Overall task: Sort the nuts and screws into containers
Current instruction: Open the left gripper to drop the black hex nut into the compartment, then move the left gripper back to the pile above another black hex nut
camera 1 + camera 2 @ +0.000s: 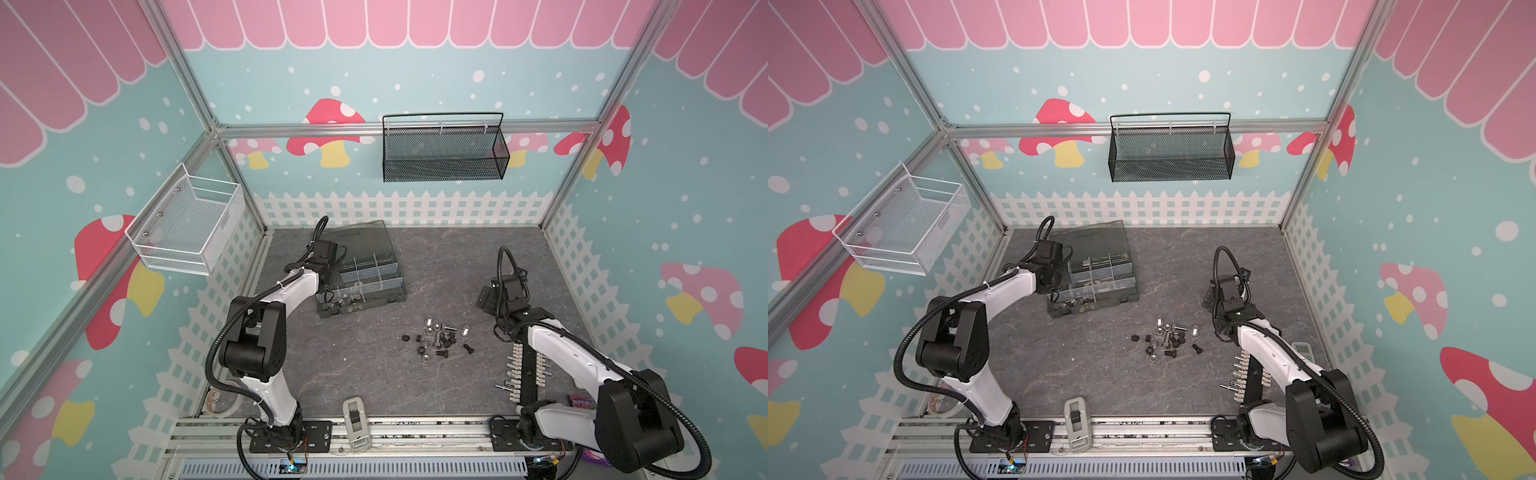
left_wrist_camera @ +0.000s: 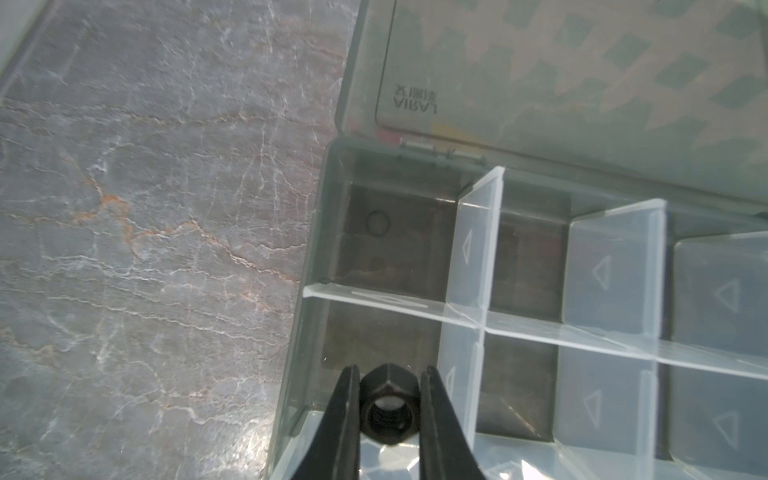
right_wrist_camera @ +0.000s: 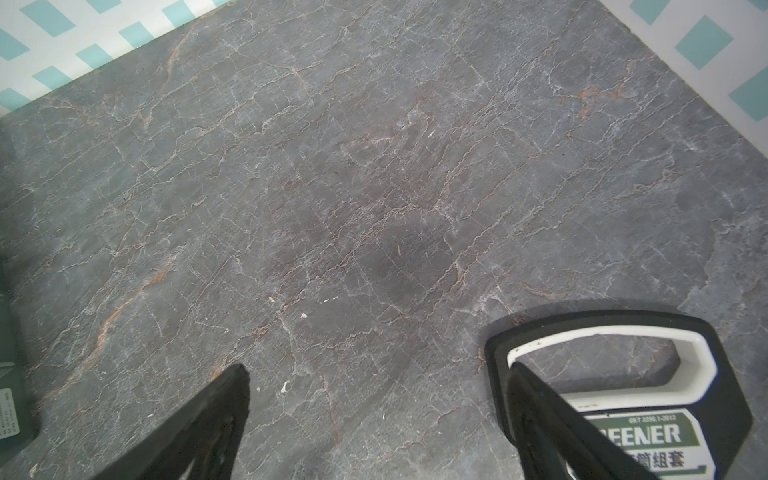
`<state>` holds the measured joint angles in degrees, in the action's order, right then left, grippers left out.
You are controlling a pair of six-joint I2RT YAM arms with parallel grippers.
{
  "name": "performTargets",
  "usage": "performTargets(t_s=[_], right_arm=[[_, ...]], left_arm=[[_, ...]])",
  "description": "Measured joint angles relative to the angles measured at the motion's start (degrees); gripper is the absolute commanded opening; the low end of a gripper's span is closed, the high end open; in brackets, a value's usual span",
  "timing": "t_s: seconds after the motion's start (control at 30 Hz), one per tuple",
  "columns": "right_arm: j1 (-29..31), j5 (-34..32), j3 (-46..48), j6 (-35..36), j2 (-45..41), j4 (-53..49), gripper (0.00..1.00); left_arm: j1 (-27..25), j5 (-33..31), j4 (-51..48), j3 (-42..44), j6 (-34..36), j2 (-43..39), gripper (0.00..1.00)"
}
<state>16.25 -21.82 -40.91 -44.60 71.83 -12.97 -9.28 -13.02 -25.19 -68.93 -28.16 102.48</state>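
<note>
A black hex nut [image 2: 388, 405] sits pinched between the fingers of my left gripper [image 2: 388, 370], which is shut on it. It hangs over a left-column compartment of the dark grey organizer box [image 2: 316, 257], whose smoky lid [image 1: 357, 239] stands open. The containers below the nut look empty; the front ones hold some fasteners [image 1: 345, 299]. Loose screws and nuts lie in a pile [image 1: 438, 338] mid-table, black and silver mixed. My right gripper [image 3: 376, 368] hovers open over bare table to the right of the pile, holding nothing. In both top views the left wrist hides its fingers.
A black-and-white handle with a green label [image 3: 602, 332] lies beside one right finger. A socket set on a black rack lies under the right arm. A grey device [image 1: 355, 424] rests at the front edge. A black mesh basket [image 1: 444, 149] and white wire basket [image 1: 187, 220] hang on the walls.
</note>
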Motion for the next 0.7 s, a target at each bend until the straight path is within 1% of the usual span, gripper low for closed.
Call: performTargets(t_s=[0.33,0.5,0.6,0.7], right_arm=[[0.0,0.1,-0.7,0.0,1.5,-0.4,0.97],[0.0,0.2,-0.9,0.0,1.6,-0.4,0.97],[0.0,0.2,-0.9,0.0,1.6,-0.4,0.97],[0.0,0.2,-0.9,0.0,1.6,-0.4,0.97]], left_arm=[[0.0,0.6,0.6,0.0,-0.1,0.5,0.39],[0.0,1.5,0.9,0.5,-0.1,-0.1,0.40],[-0.4,2.4,1.0,1.9,-0.3,-2.3,0.41],[-2.3,3.1,1.0,3.4,-0.4,-5.9,0.43]])
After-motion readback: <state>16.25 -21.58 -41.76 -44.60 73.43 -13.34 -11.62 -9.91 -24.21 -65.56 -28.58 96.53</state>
